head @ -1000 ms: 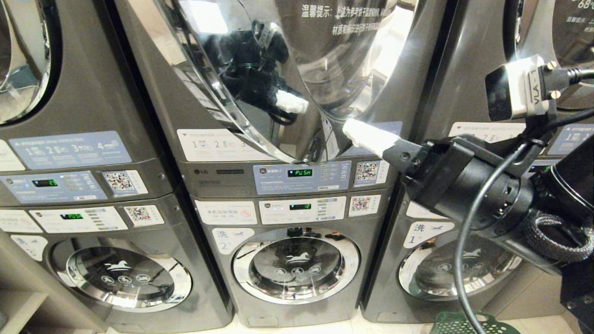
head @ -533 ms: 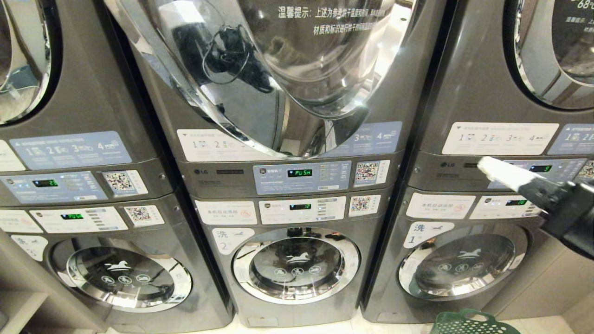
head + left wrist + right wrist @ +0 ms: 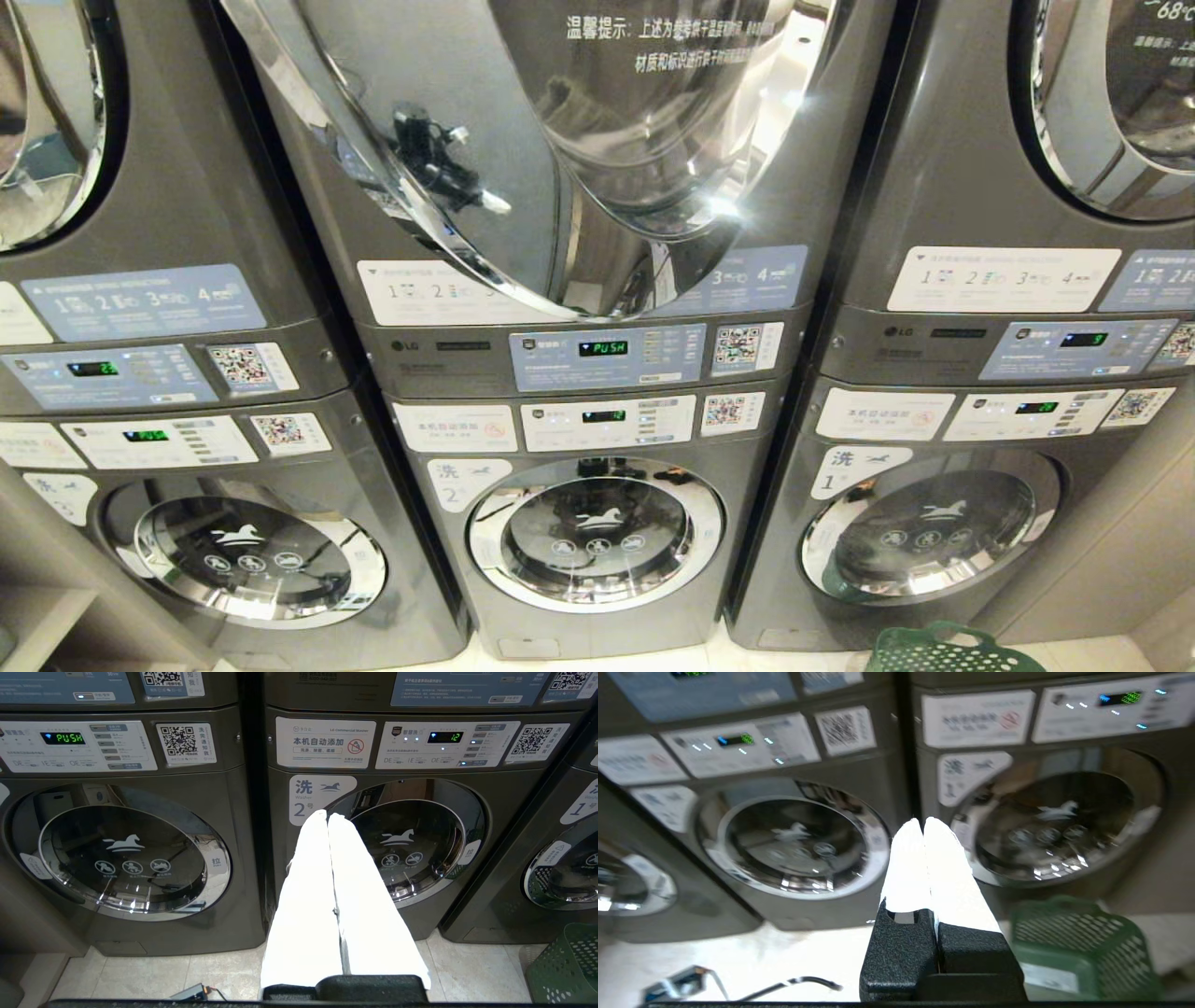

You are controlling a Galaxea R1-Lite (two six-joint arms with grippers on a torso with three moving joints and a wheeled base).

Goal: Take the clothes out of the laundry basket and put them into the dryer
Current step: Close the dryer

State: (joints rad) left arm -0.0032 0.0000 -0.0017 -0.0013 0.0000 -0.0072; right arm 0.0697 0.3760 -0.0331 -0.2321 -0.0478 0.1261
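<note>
Grey steel fronts fill the head view: three stacked laundry units stand side by side, each a dryer above a washer. The middle upper dryer has its round chrome-rimmed glass door standing across the drum mouth, and its green display below reads PUSH. Low at the right, on the pale tiled floor in front of the right-hand unit, sits the green perforated plastic laundry basket; only its rim shows there, and whether any clothes lie in it cannot be told. Neither arm appears in the head view. The right gripper points at the lower washers, between the round glass doors of two neighbouring machines, with the basket just to its right; its white-padded fingers are pressed together and grip nothing. The left gripper hangs before the middle washer marked 2, its white fingers likewise closed on each other and empty.
</note>
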